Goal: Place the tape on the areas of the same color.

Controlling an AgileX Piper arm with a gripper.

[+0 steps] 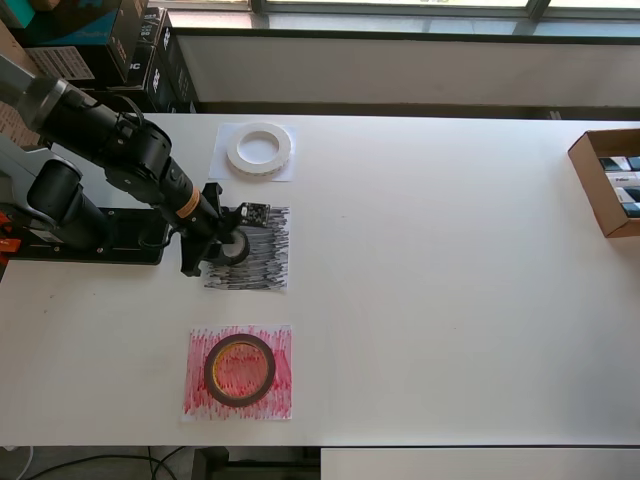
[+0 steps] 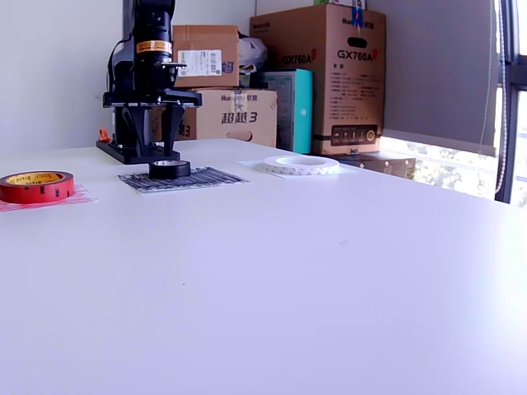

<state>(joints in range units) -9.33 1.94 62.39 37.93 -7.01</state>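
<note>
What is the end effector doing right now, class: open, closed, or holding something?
End effector: open, fingers either side of and above the black roll, which sits on the black sheet; holding nothing.

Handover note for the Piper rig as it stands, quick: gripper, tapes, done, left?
Gripper: jaws open, straddling the black tape roll, which sits on the black scribbled sheet.
White tape ring lies on the white sheet; red tape roll lies on the red scribbled sheet.
Done: all three rolls rest on matching colors.
Left: lift the arm clear, nothing else visible.
</note>
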